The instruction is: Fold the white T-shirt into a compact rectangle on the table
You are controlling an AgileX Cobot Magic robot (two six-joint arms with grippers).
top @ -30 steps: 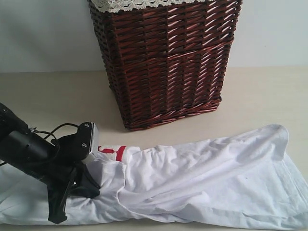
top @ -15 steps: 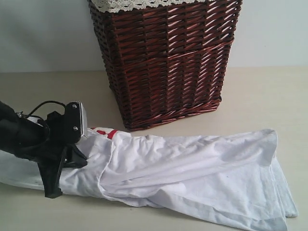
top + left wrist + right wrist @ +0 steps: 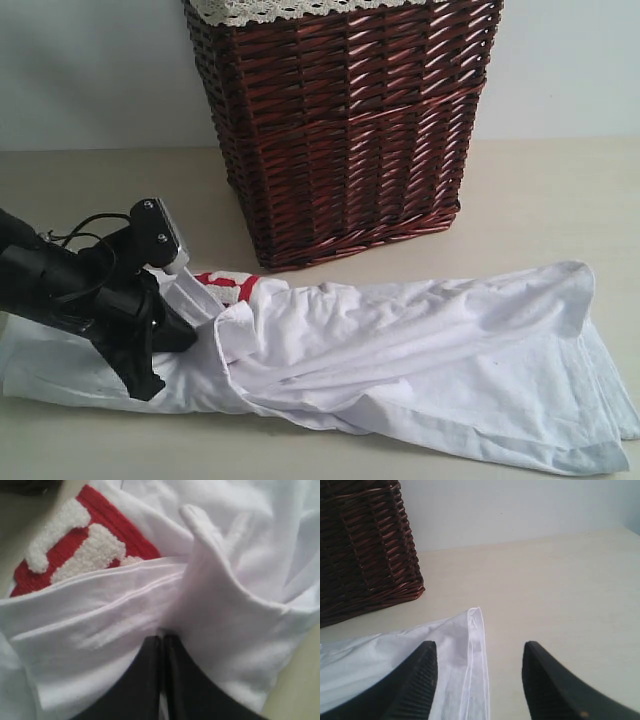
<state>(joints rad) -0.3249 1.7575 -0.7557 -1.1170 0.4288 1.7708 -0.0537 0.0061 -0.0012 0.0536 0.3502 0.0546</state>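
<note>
The white T-shirt (image 3: 420,350) lies bunched in a long strip across the near side of the table (image 3: 550,200). Its red lettering band (image 3: 225,282) peeks out at the left end. My left gripper (image 3: 190,338) is shut on a fold of the shirt beside that band. In the left wrist view the black jaws meet at the cloth (image 3: 162,638), below the red band (image 3: 85,545). My right gripper (image 3: 480,647) is open and holds nothing. It hovers clear of the shirt, with neither finger (image 3: 420,675) above cloth. It is outside the exterior view.
A tall dark red-brown wicker basket (image 3: 350,130) with white lace trim stands at the back centre, just behind the shirt; it also shows in the right wrist view as the basket (image 3: 360,545). A pale wall rises behind the table. Bare tabletop (image 3: 560,580) lies right of the basket.
My left gripper pulled the shirt's left end leftward, then came back to the right, bunching the cloth by the red band. The shirt's right end slid left and back.
</note>
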